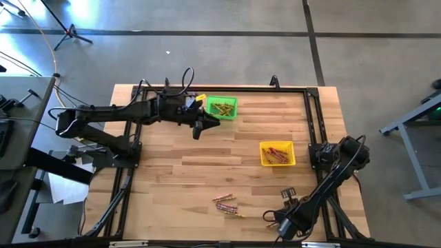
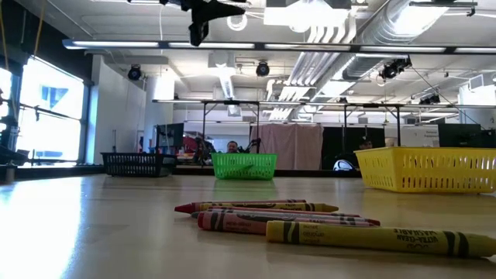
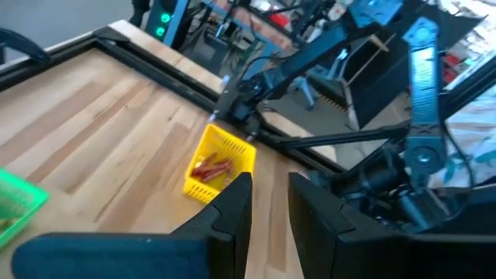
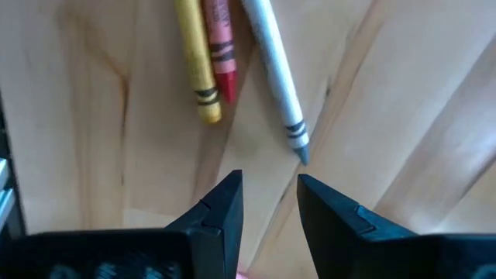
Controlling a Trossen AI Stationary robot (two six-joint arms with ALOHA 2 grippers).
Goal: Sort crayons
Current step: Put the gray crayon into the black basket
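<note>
Robotics lab or workshop, bare concrete floor, exposed ducts and pipes overhead, hanging lamps, black-framed wooden table, curtained partition, tripod legs and loose cables nearby

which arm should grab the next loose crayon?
Right. Its gripper is open just above the loose crayons at the table's near edge, a grey crayon right ahead. The left gripper is empty by the green bin.

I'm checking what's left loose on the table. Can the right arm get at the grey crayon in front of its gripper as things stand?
Probably yes. The right gripper hangs just short of the grey crayon, its fingers parted and empty, with bare wood between. The yellow crayon and red crayon lie beside it, apart.
</note>
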